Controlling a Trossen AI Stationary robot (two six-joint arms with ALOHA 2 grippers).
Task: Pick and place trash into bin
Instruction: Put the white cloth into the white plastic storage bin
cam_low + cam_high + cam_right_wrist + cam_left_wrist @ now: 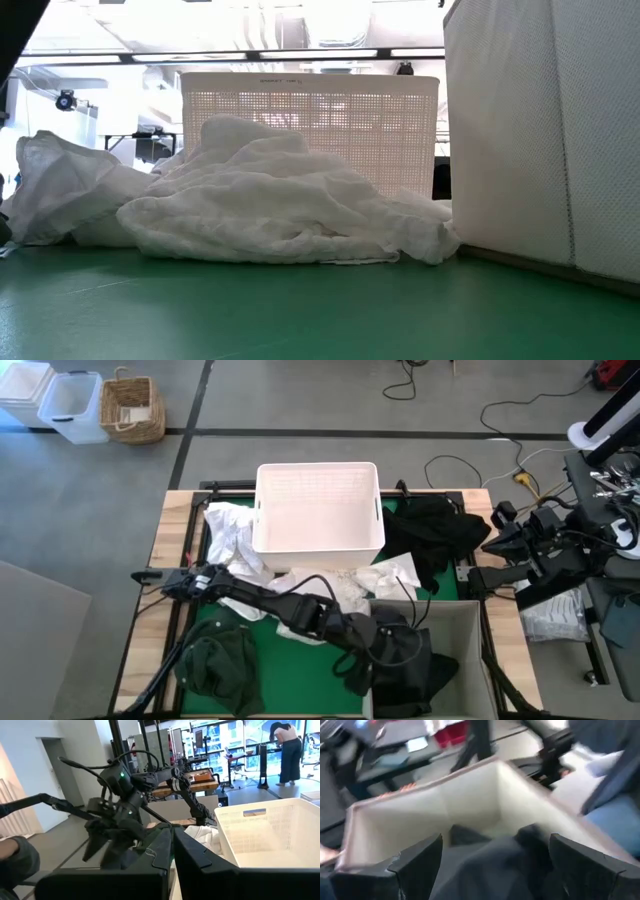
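My table (pixel 270 660), green on top, carries everything. At its near right corner stands the grey-walled bin (pixel 462 630), and the white tub (pixel 318 508) sits at the far middle. White sheets (pixel 232 538) lie heaped beside and in front of the tub, black cloth (pixel 432 530) to its right, a dark green garment (pixel 215 660) near the front left. My left claw (pixel 395 650) hangs over the bin, fingers spread, a black garment (pixel 490 865) lying in the bin below them. My right claw (pixel 172 855) waits off the table's right edge, fingers nearly together.
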